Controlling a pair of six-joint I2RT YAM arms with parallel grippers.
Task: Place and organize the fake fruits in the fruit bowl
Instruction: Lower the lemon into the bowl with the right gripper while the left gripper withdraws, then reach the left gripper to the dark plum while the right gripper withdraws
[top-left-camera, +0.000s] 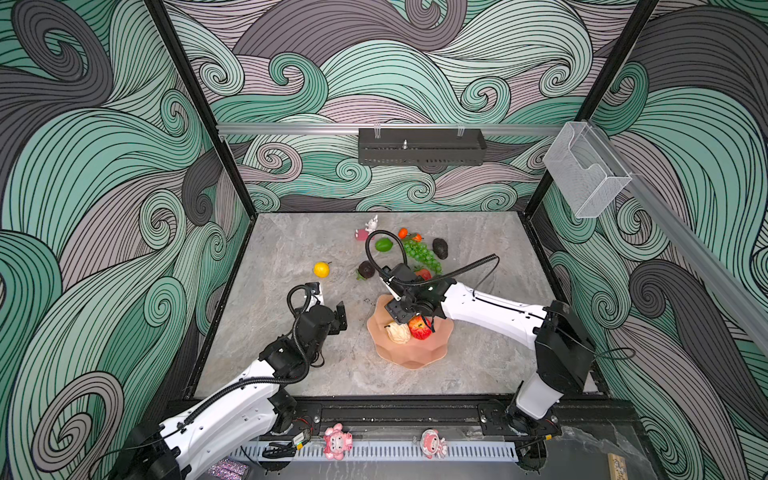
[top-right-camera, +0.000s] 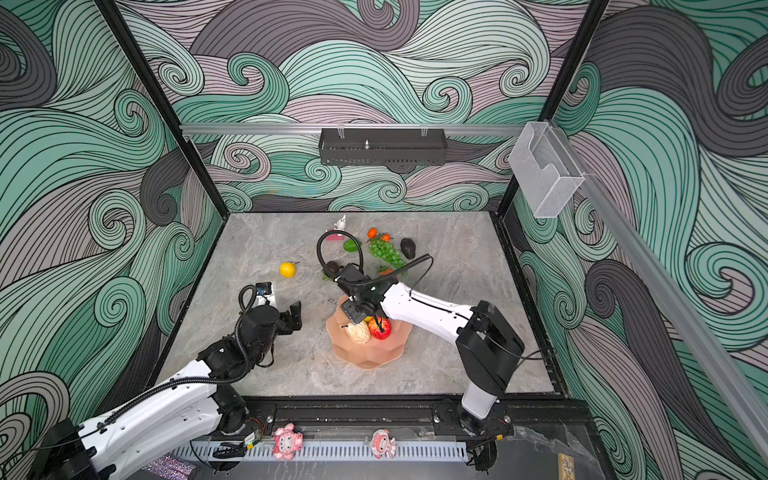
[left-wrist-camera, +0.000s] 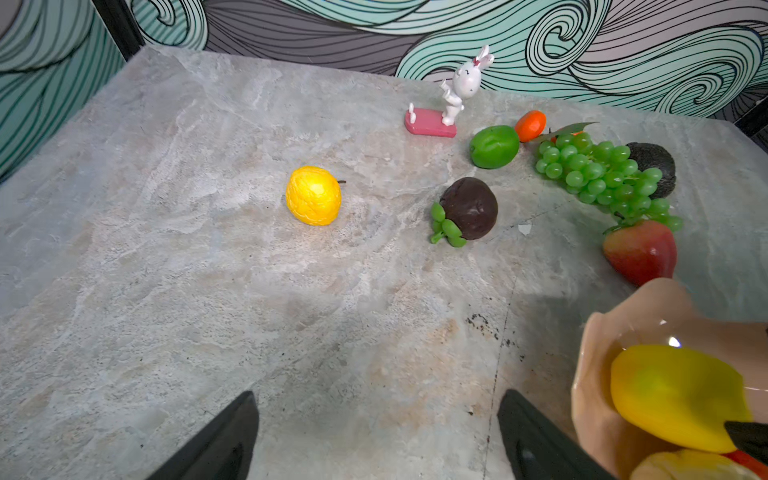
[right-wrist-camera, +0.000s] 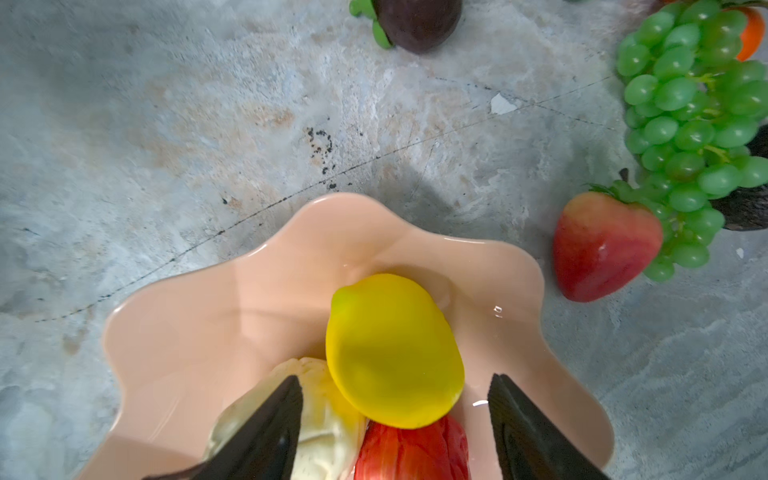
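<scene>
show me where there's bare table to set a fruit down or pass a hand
Bare: the back-left corner, left of the rabbit and behind the yellow fruit; the front strip between the bowl and the near edge. Crowded: behind the bowl, around grapes, lime and strawberry.

In the salmon-pink scalloped bowl (top-left-camera: 415, 358) lie a smooth yellow lemon (right-wrist-camera: 392, 353), cream knobbly fruit (top-left-camera: 398, 332) and red apple (top-left-camera: 419, 328); the red plastic strawberry (right-wrist-camera: 602, 245) sits just behind it.
</scene>
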